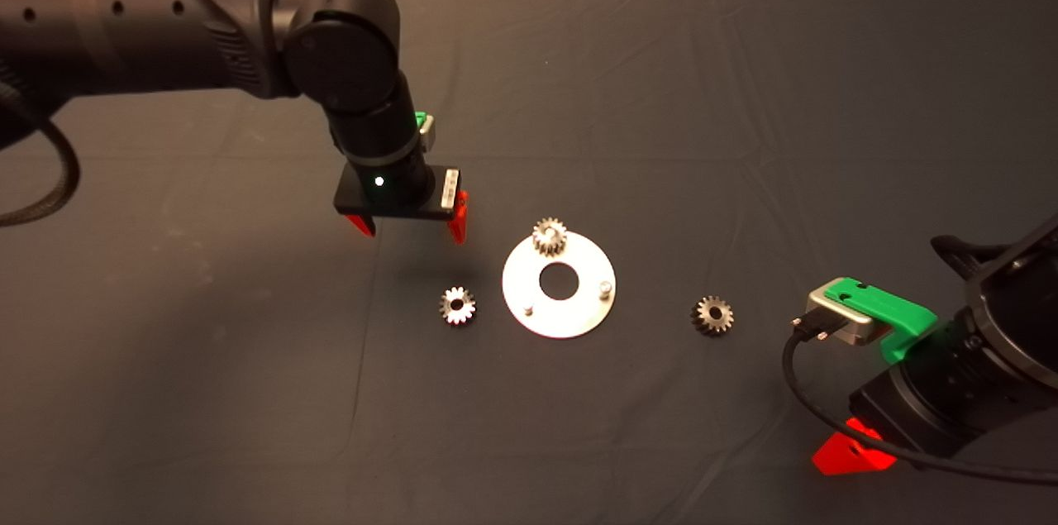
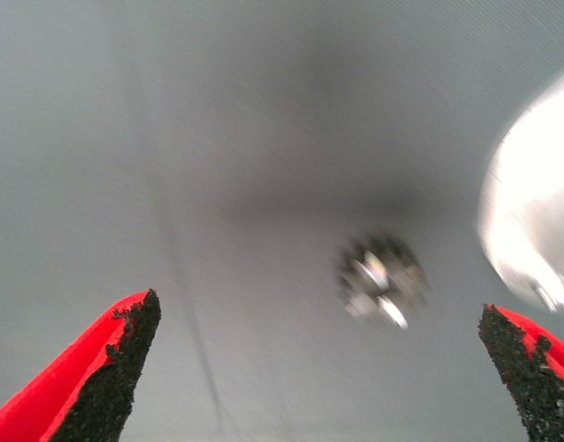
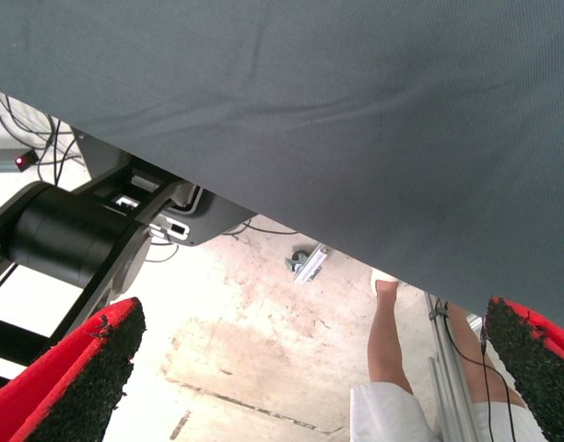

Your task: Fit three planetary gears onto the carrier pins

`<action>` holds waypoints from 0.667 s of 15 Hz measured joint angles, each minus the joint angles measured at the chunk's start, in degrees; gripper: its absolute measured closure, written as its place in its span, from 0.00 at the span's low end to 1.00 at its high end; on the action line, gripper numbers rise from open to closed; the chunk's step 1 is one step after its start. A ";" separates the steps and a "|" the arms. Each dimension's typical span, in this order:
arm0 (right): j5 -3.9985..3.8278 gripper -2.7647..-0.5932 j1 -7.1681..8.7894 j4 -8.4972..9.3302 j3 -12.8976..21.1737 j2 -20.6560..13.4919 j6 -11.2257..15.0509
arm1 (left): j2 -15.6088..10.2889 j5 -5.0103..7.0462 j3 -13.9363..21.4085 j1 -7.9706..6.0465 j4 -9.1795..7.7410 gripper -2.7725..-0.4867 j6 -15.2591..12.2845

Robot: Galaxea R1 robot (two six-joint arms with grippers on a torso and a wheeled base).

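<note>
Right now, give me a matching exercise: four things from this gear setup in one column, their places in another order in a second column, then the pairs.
Things
1. gear on the disc
2. gear left of the disc
3. gear right of the disc
4. left gripper

Places
A. loose on the mat, toward the parked right gripper
B. above the mat, fingers open, near a loose gear
C. seated on a carrier pin at the far rim of the disc
D. loose on the mat, nearest the left gripper

Pairs: 1-C, 2-D, 3-A, 4-B

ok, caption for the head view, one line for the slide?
Left gripper open above a loose gear; one gear seated on the carrier disc, third gear on the mat.
</note>
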 joint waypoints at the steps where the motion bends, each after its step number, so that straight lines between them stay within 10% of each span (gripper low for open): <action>1: -0.05 0.01 0.00 0.00 -0.02 -0.02 0.00 | -0.07 -0.24 0.52 0.00 -0.04 0.07 -0.55; 10: -0.05 0.01 0.02 0.00 -0.02 -0.16 -0.02 | -0.71 -0.02 2.75 4.66 0.18 0.07 -4.56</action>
